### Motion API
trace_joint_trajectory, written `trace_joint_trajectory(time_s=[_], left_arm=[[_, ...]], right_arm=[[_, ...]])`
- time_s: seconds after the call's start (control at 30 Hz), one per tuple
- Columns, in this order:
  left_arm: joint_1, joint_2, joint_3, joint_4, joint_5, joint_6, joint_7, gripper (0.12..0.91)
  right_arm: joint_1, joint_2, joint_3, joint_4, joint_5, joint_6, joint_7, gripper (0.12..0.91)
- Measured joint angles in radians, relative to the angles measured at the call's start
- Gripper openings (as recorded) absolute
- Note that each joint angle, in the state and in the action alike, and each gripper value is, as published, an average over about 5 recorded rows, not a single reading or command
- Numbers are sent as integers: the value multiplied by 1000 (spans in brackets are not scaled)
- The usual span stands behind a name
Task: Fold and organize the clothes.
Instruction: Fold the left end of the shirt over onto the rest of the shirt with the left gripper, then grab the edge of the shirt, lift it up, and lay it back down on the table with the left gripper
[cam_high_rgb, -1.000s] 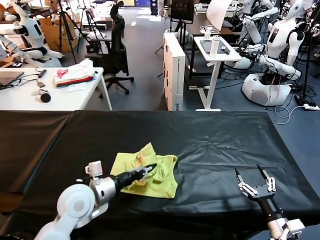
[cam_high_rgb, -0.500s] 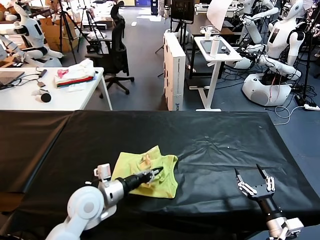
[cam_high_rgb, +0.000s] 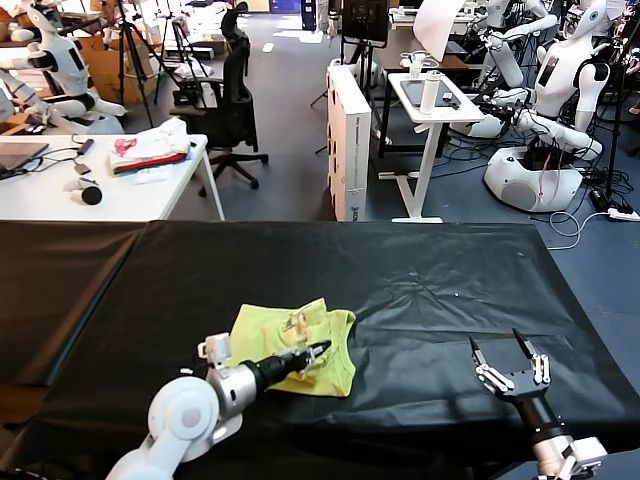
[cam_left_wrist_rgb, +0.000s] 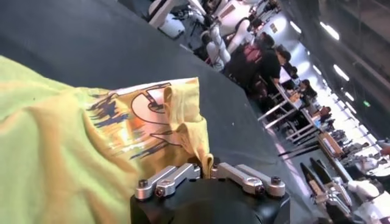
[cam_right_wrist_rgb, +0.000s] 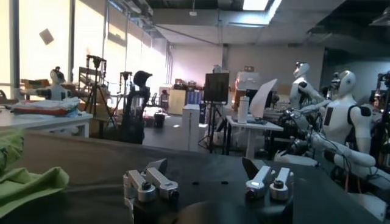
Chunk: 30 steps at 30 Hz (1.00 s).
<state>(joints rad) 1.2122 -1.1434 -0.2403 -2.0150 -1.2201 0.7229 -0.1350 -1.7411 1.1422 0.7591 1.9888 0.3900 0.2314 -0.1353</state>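
The right gripper (cam_right_wrist_rgb: 207, 176) hovers spread open over the black table (cam_right_wrist_rgb: 201, 167), with the yellow shirt (cam_right_wrist_rgb: 27, 179) bunched well off toward one edge.

- Head view: the black table (cam_high_rgb: 420, 290) is seen from above, facing 12 o'clock.
- Wrist views: taken close, low over the table; the T-shirt (cam_high_rgb: 300, 345) is shared.
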Motion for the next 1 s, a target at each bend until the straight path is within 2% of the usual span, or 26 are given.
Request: trace_joint_trajectory(time_s=[0.23, 0.33, 0.5, 0.67, 0.77, 0.87, 1.0], left_arm=[[10, -44, 12, 0, 24, -2, -2, 763], [14, -67, 14, -1, 37, -3, -3, 878], [31, -92, 7, -20, 74, -4, 5, 906], [59, -71, -38, -68, 126, -21, 36, 907], [80, -43, -90, -104, 179, -60, 69, 907], [101, -8, -148, -124, 251, -117, 111, 907], [124, 40, -225, -129, 327, -185, 142, 907]], right_arm=[[-6, -22, 10, 1, 7, 1, -2, 907], [-2, -27, 5, 1, 7, 2, -2, 907], [0, -36, -19, 16, 1, -19, 15, 907], [17, -68, -71, 54, -31, -120, 49, 907], [46, -100, -127, 69, -10, -190, 64, 907], [90, -136, -208, 77, 31, -253, 78, 907], [160, -175, -340, 82, 52, -292, 98, 907]])
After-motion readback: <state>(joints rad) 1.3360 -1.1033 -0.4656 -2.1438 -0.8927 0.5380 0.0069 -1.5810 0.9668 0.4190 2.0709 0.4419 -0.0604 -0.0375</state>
